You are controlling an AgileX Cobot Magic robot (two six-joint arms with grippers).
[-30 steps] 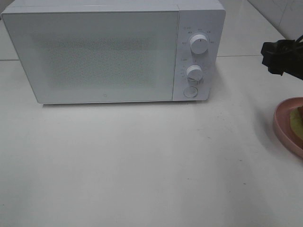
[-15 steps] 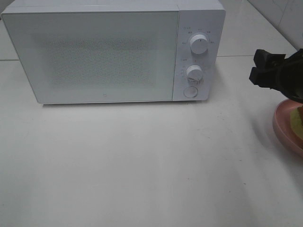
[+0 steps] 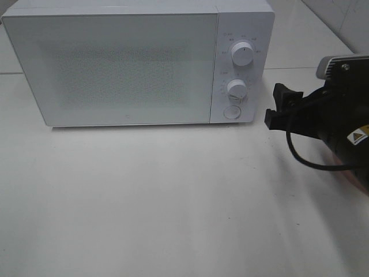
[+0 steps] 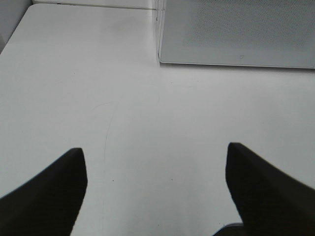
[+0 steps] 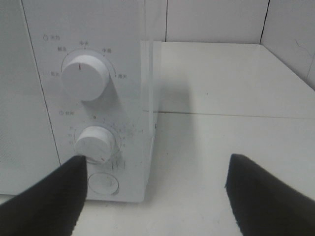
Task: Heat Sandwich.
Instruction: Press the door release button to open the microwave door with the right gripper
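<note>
The sandwich is hidden behind my right arm at the right edge of the exterior view. My right gripper stands open and empty just right of the white microwave, level with its lower knob. In the right wrist view the right gripper faces the microwave's right front corner, with the upper knob, lower knob and round button close ahead. The microwave door is closed. My left gripper is open over bare table, with the microwave's lower corner ahead of it.
The white table stretches in front of the microwave. A tiled wall rises behind the table. The right arm's black cable hangs low over the table at the right.
My right arm has swung left from the right edge toward the microwave's control panel, covering the pink plate and sandwich that showed before. Its jaws stay open.
</note>
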